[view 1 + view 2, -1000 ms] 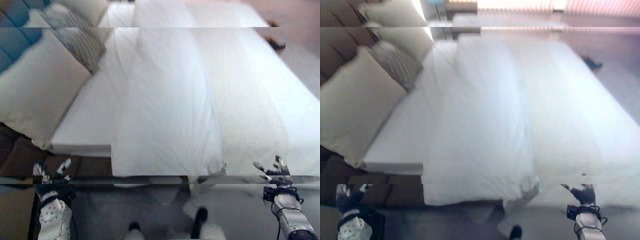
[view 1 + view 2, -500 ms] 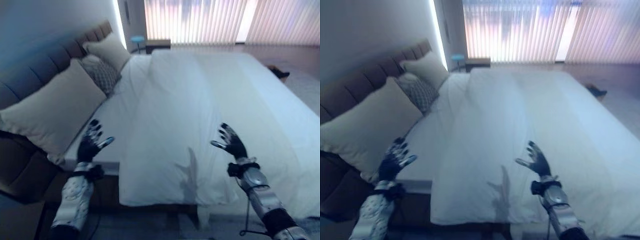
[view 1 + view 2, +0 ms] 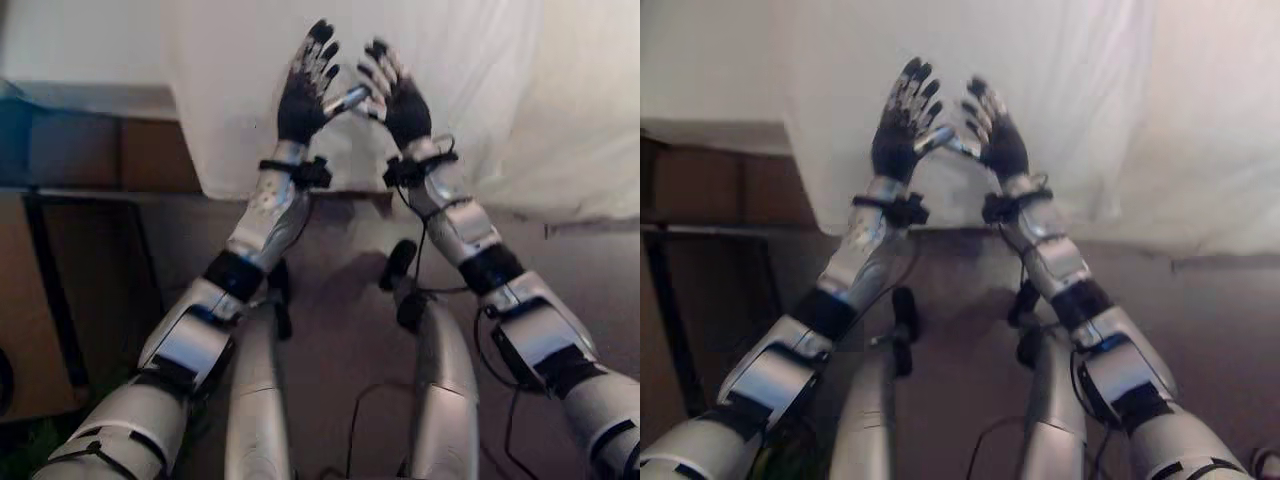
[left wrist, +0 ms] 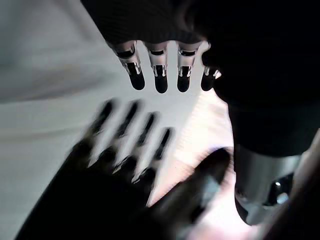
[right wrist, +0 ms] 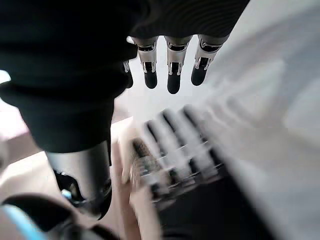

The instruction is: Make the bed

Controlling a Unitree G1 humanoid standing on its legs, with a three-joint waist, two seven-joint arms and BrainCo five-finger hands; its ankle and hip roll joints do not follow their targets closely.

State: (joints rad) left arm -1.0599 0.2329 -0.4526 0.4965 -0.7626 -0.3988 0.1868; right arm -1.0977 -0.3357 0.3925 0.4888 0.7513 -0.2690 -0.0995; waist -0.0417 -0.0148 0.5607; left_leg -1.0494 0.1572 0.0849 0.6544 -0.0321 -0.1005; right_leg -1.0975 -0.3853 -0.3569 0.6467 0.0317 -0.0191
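The white duvet (image 3: 460, 70) hangs over the near side of the bed, its lower edge just past my hands. My left hand (image 3: 300, 95) and right hand (image 3: 405, 100) are raised side by side in front of that hanging edge, fingers straight and spread, thumbs nearly meeting. Neither holds any cloth. In the left wrist view my left fingers (image 4: 160, 75) point at the white cover, with the right hand (image 4: 115, 170) beside them. The right wrist view has my right fingers (image 5: 170, 70) straight and the left hand (image 5: 175, 150) close by.
To the left of the duvet lies the bare white sheet (image 3: 80, 40) over the brown bed base (image 3: 110, 155). A dark-framed piece of furniture (image 3: 45, 270) stands on the floor at the left. Brown floor (image 3: 340, 330) lies between me and the bed.
The camera has tipped down from the whole bed to its near edge. Both hands, wide apart before, have come together in front of the duvet's hanging edge.
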